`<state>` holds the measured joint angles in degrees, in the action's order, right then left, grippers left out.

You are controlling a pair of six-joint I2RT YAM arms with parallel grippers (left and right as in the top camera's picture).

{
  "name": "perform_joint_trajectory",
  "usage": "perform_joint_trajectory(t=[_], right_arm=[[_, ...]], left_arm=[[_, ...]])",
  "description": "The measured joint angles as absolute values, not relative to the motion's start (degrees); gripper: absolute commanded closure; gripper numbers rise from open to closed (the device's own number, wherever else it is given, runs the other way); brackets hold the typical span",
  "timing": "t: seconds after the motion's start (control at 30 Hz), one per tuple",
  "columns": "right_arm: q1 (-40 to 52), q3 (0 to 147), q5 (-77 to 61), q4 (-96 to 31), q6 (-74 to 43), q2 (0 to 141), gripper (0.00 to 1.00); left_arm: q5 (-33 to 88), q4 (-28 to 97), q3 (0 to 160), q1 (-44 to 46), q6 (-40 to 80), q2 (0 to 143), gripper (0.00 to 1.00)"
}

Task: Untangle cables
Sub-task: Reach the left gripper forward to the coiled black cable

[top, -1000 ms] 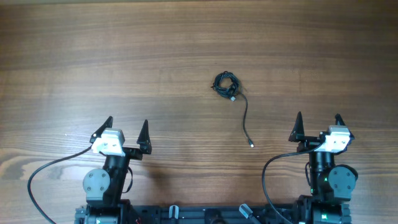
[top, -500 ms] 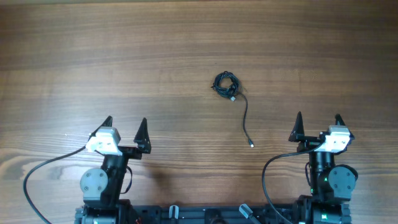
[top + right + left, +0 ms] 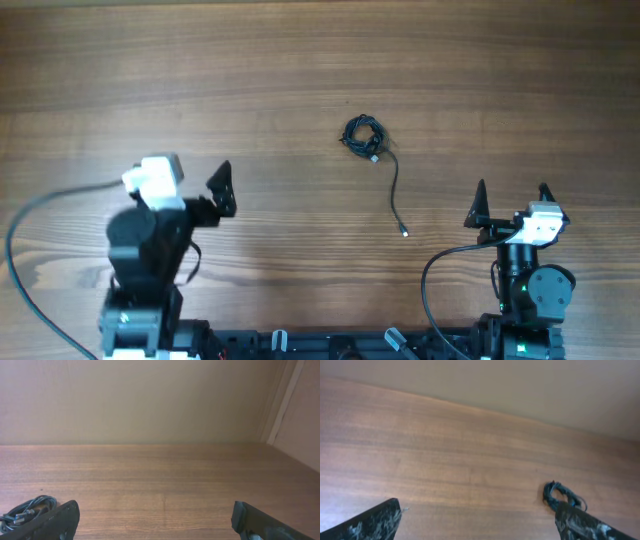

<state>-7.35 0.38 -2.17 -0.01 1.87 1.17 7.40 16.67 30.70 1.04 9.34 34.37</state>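
A tangled black cable bundle (image 3: 362, 135) lies on the wooden table right of centre. A loose tail (image 3: 394, 195) runs from it toward the front and ends in a small plug. My left gripper (image 3: 190, 182) is open and empty, raised over the left side, far left of the bundle. In the left wrist view the bundle (image 3: 557, 496) sits just beyond the right finger of the open jaws (image 3: 476, 512). My right gripper (image 3: 511, 190) is open and empty at the front right. The right wrist view shows the bundle (image 3: 27, 507) by the left finger of the open jaws (image 3: 156, 512).
The wooden table (image 3: 250, 80) fills the overhead view. The arm bases and their black supply cables (image 3: 430, 280) sit along the front edge. A beige wall (image 3: 150, 400) stands behind the table's far edge.
My left arm has risen and swung left and forward from its rest pose, its jaws still open. The right arm and the cable have not moved.
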Motion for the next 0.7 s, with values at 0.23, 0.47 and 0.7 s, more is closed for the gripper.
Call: perform_joint_trajectory(t=[0.23,0.47,0.7], right_arm=[[-7.3,0.4,-2.2,0.0,1.9,1.2,0.00],[-7.3,0.4,-2.2,0.0,1.9,1.2,0.00],[-7.3,0.4,-2.2,0.0,1.9,1.2,0.00]], left_arm=[[9.3,26.1,47.0,1.4,9.4,48.2,0.00],[9.2,27.9,53.6,8.9,9.4,56.7,0.00],[6.3,28.0,57.4,16.7,13.0,64.8,0.00]])
